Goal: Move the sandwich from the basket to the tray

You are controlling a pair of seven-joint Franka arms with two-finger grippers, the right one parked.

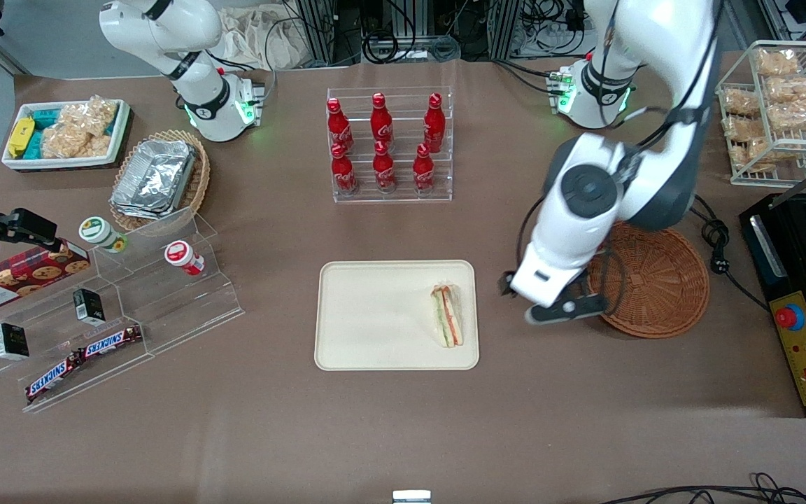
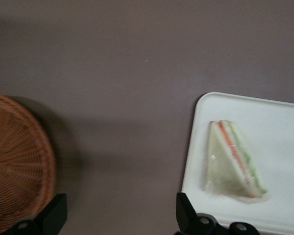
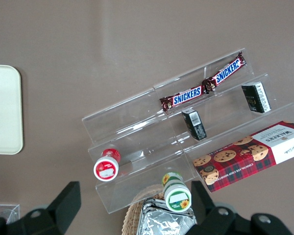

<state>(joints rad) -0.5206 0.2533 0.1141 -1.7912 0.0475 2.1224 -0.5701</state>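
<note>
1. Seen from the front view, the sandwich [image 1: 448, 316] lies flat on the tray [image 1: 375, 315], close to the rim on the working arm's side, with its layered edge facing up. The basket [image 1: 655, 280] sits on the desk [image 1: 403, 434] well apart from the tray, toward the working arm's end, and no sandwich shows in the part of it that the arm does not cover. The end effector [image 1: 515, 290] hangs over the bare desk between tray and basket, its fingers showing below the wrist housing in this view.

2. From the left wrist view, the sandwich [image 2: 232, 161] rests inside the tray [image 2: 279, 117] near one rounded corner, its clear wrap catching a little light. The basket [image 2: 17, 161] shows only part of its woven wall. The two fingers [image 2: 51, 215] of the end effector [image 2: 120, 218] stand wide apart with nothing between them, only brown desk beneath.

3. From the right wrist view, nothing of the task shows except one edge of the tray [image 3: 5, 110]; the snack display stands [image 3: 186, 127] hold chocolate bars and small tubs.

4. As a judgement, the placing step looks complete, with the sandwich released on the tray. The next move calls for little: lifting the arm clear without brushing the tray rim or the basket wall, and no further grasp seems needed.
</note>
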